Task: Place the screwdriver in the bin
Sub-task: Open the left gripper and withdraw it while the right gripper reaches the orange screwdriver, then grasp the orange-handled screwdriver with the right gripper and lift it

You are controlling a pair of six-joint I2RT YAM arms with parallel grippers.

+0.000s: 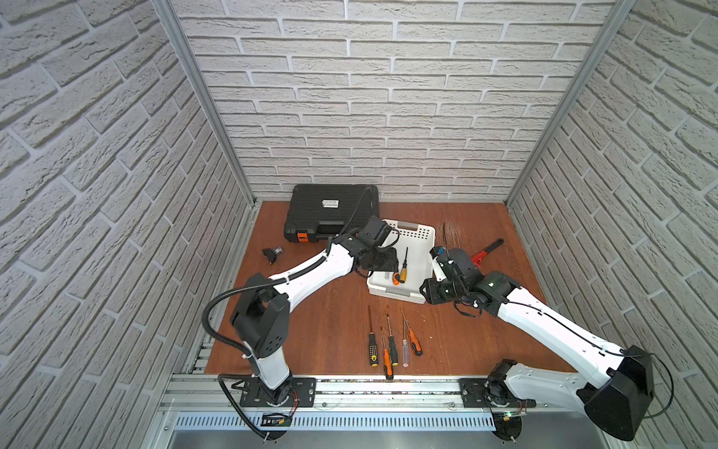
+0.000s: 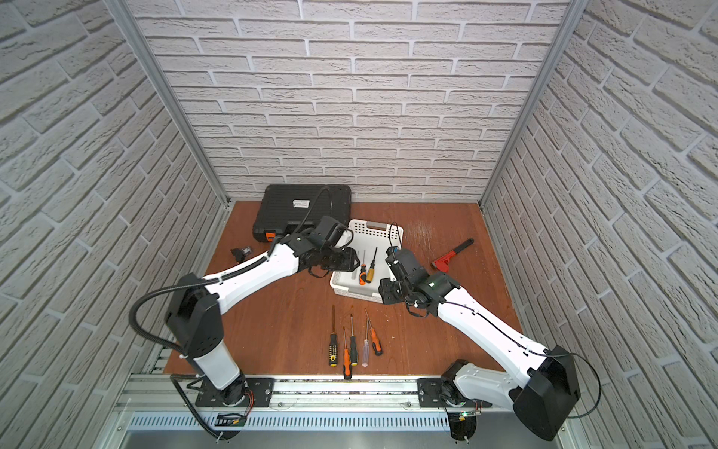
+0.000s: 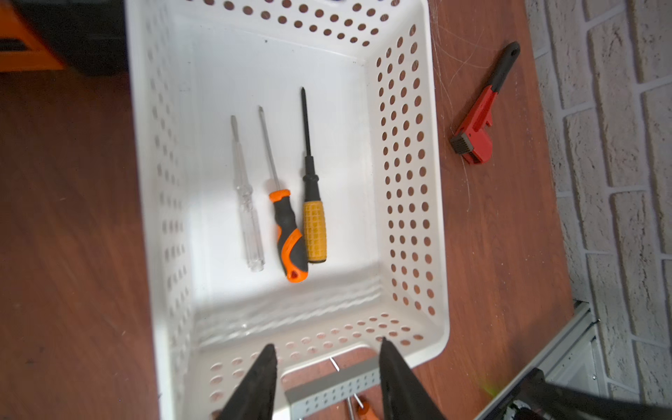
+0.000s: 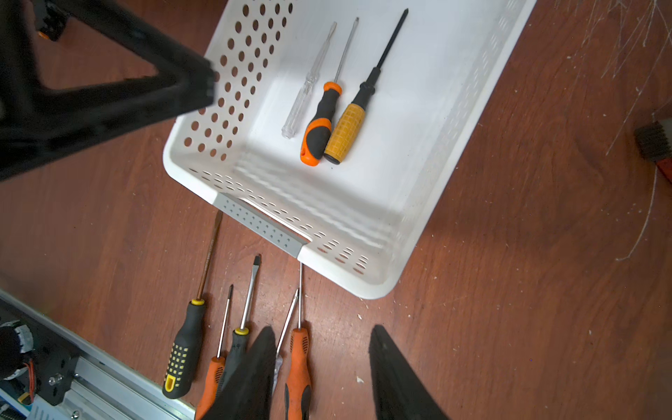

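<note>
Nearest the viewer, an aluminium rail [image 1: 388,388] carries the bases of two white and black robot arms. Just beyond it, on a reddish-brown wooden table [image 1: 311,330], five screwdrivers lie side by side with their tips pointing away. From left to right they are a black and yellow dotted screwdriver [image 4: 183,352], an orange screwdriver [image 4: 212,378] whose handle reaches the table's front edge, a black screwdriver with a yellow collar [image 4: 238,345], a small clear screwdriver [image 1: 405,352] and an orange and black screwdriver [image 4: 300,363]. Behind this row stands the white bin [image 1: 417,268], set at a slight angle. Three more screwdrivers lie flat on its floor, close together and roughly parallel. These are a clear-handled screwdriver [image 3: 247,218], an orange-grip screwdriver [image 3: 289,240] and a yellow-handled screwdriver [image 3: 314,225] with a black shaft, and the last two touch at the handles. The left gripper [image 3: 327,343] hangs over the bin's left rim with its claw apart and nothing between the fingers. The right gripper [image 4: 323,328] sits by the bin's right wall, its claw also apart and empty. Further back, a red pipe wrench [image 1: 485,252] lies right of the bin. A small black object [image 1: 272,254] lies far left, too small to identify. A closed black toolcase [image 1: 330,212] with an orange latch rests against the white brick back wall.
</note>
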